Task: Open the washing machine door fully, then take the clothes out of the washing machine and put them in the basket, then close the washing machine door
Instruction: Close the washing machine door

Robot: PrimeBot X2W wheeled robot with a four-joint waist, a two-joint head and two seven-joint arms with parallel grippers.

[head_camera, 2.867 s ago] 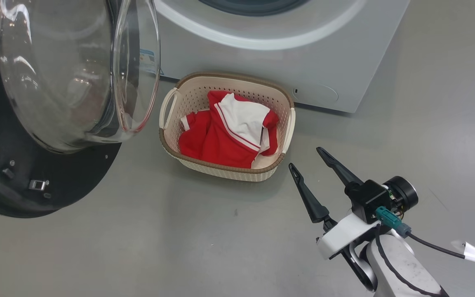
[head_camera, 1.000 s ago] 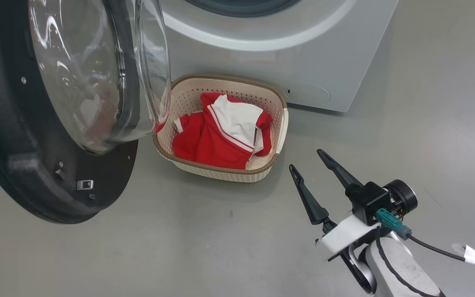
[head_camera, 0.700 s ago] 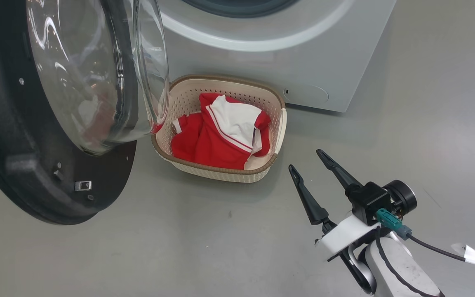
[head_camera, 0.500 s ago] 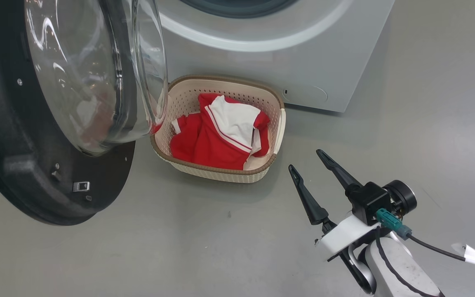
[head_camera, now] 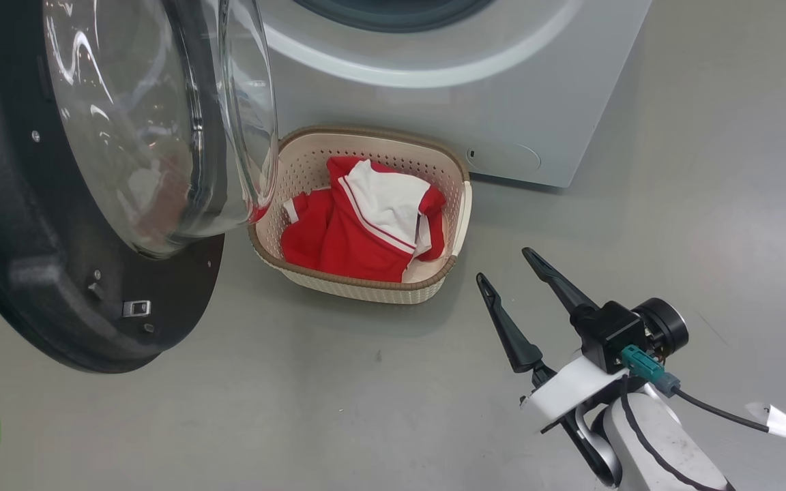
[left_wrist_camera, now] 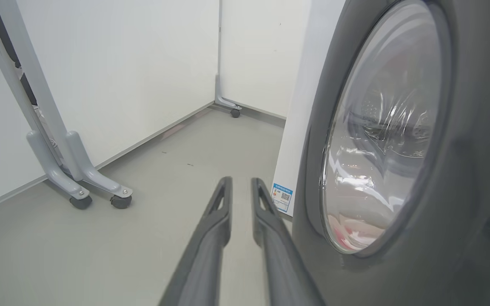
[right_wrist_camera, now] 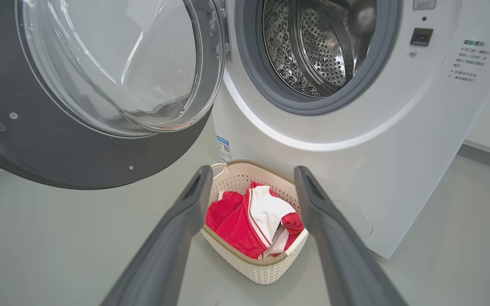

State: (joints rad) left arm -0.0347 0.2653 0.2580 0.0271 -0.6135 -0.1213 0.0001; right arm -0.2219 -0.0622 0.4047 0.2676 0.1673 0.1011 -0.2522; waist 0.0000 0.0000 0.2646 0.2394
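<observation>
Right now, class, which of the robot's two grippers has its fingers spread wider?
The right gripper: its fingers stand wide apart, pointing toward the basket. The left gripper, beside the washing machine door, has fingers nearly touching.

Narrowly parted left fingers [left_wrist_camera: 211, 231] beside washing machine door [left_wrist_camera: 398, 148]

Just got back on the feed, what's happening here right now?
The clothes lie in the basket before the washer, and its drum looks empty. The door stands open, not yet closed. The left gripper is beside the door's outer face, fingers slightly apart, gripping nothing. The right gripper hangs open above the floor right of the basket, empty. Closing the door is what's left.
</observation>
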